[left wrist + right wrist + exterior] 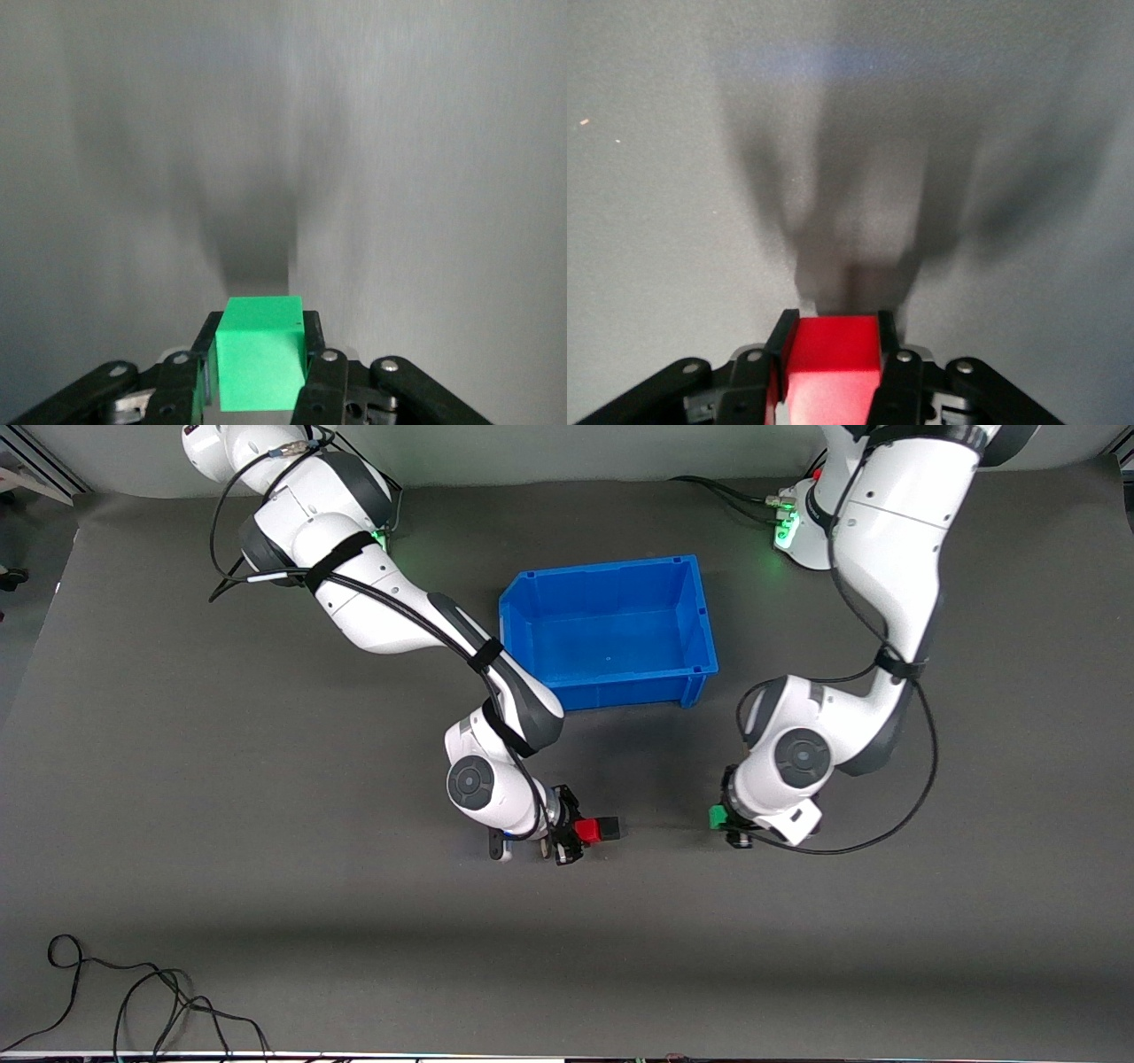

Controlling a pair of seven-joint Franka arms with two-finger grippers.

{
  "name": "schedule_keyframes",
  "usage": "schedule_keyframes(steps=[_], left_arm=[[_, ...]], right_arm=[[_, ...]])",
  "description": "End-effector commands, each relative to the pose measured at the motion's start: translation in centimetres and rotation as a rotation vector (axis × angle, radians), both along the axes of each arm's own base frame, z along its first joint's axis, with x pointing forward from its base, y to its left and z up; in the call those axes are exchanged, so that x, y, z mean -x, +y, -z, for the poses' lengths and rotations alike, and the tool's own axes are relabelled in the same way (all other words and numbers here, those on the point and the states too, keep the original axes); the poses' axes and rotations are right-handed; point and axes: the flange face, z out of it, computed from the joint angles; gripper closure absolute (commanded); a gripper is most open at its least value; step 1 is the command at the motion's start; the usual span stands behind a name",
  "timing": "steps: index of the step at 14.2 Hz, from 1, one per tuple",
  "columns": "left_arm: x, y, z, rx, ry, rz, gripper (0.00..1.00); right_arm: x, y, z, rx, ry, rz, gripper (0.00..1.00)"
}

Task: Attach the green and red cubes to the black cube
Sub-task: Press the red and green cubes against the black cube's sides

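My right gripper (580,831) jaws clamp red cube (586,831) w/ black cube (611,829) attached; left gripper (722,819) jaws clamp green cube (717,817) over worktop (266,921); next, I reckon, press green onto black.

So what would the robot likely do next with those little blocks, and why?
Probably bring the left gripper, shut on the green cube, toward the black cube. The black cube already sits against the red cube held by the right gripper, and a stretch of bare table still separates green from black.
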Motion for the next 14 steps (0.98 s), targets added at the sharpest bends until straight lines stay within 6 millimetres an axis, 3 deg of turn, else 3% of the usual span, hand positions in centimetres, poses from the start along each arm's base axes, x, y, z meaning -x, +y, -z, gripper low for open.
schedule_keyframes(steps=[1, 6, 11, 14], left_arm=[[-0.5, -2.9, -0.4, -0.006, -0.011, -0.007, 1.00], [-1.0, -6.7, -0.2, 0.016, -0.045, 0.020, 1.00], [-2.9, -8.0, 1.7, 0.014, -0.079, 0.041, 1.00], [-2.6, -9.0, 2.5, 0.010, -0.078, 0.059, 1.00]], right_arm=[[0.1, 0.9, -0.2, 0.006, 0.001, 0.020, 0.91], [0.2, 1.4, 0.6, 0.001, 0.010, 0.050, 0.91], [0.7, 1.8, 2.0, 0.004, 0.007, 0.046, 0.91], [1.2, 2.7, 2.3, -0.007, -0.012, 0.048, 0.91]])
